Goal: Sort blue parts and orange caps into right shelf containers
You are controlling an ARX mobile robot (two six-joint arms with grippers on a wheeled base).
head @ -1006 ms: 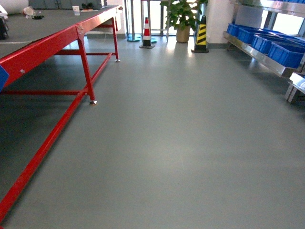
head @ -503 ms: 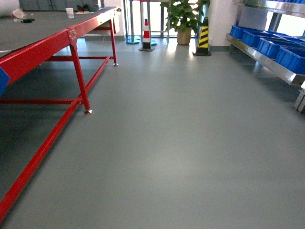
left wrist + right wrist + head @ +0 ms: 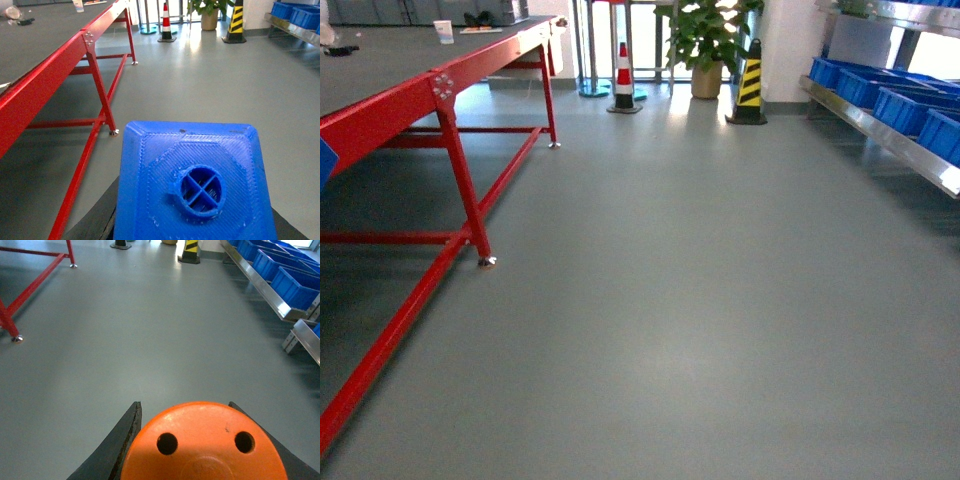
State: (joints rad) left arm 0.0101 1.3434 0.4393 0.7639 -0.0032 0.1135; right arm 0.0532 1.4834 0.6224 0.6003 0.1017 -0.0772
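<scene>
Blue part (image 3: 195,185) and orange cap (image 3: 202,445) sit clamped; blue containers (image 3: 880,90) line the right shelf (image 3: 890,135).

You see only the top face of the blue part (image 3: 195,185), which hides the left gripper's (image 3: 192,220) fingers apart from dark slivers beside it. The orange cap (image 3: 202,445) is cut by the frame's bottom edge. The right shelf (image 3: 895,135) runs off beyond the frame's right edge.

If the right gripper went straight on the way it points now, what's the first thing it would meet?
Probably nothing soon. The right gripper, shut on the orange cap, points over open grey floor; the steel shelf with blue crates lies off to its right.
</scene>
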